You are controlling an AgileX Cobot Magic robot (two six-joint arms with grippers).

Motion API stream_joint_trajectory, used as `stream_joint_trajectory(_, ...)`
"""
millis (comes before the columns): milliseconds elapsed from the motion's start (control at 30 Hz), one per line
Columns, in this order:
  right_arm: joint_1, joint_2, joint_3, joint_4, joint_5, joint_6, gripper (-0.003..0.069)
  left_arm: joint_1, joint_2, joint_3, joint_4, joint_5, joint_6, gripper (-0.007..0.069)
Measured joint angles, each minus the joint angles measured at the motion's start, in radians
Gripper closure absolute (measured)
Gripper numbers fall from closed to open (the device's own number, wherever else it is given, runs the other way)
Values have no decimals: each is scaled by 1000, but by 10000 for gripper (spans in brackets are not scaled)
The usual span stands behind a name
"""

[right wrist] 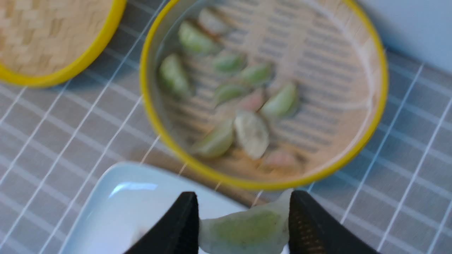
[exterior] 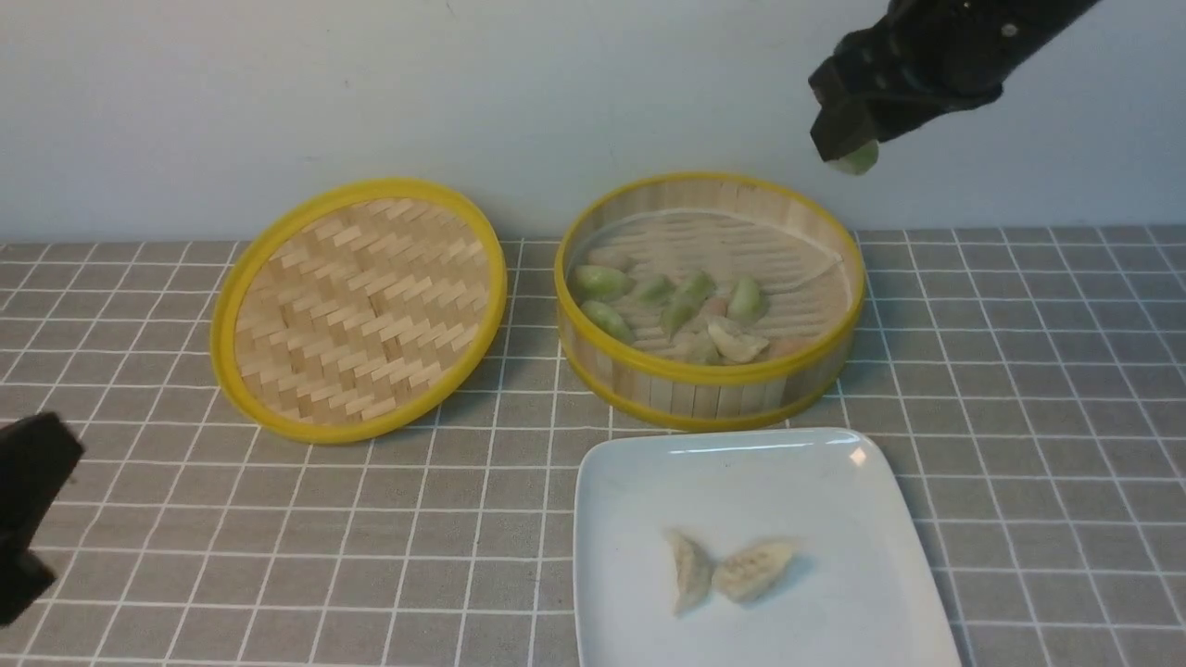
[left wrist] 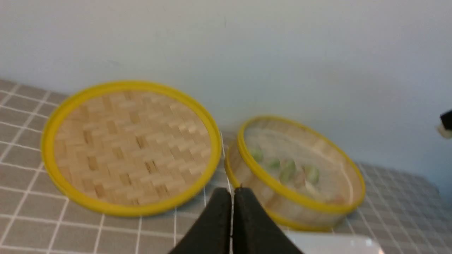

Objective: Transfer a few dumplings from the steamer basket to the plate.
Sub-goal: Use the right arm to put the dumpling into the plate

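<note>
Two dumplings (exterior: 752, 570) lie on the plate (exterior: 834, 463). My right hand (exterior: 845, 148) grips a green dumpling (right wrist: 247, 227) up high by the steamer basket (exterior: 709, 375), where more wait.

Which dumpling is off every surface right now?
The pale green dumpling pinched in the right claw, raised clear of the steamer basket. All others lie in that basket or on the plate.
</note>
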Motion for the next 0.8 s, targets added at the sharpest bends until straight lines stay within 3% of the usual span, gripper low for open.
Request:
stream_joint_trajectory(133, 0, -151, 252, 88, 0, -33, 358, 0, 390, -340, 0, 378, 40, 629)
stream_joint_trajectory(167, 0, -151, 265, 92, 0, -33, 358, 0, 409, -340, 1, 395, 41, 629)
stream_joint_trajectory(200, 0, -202, 389, 120, -3, -43, 361, -1, 575, -472, 1, 544, 53, 629)
stream_joint_trajectory(300, 0, -253, 570, 155, -58, -53, 364, -36, 795, -628, 17, 679, 80, 629)
stream_joint_trajectory(533, 0, -261, 875, 183, -183, -126, 367, -283, 1187, -933, 172, 723, 63, 629)
stream_joint_trajectory(800, 0, -261, 1010, 257, -247, -101, 366, -382, 1486, -1280, 231, 796, 16, 629)
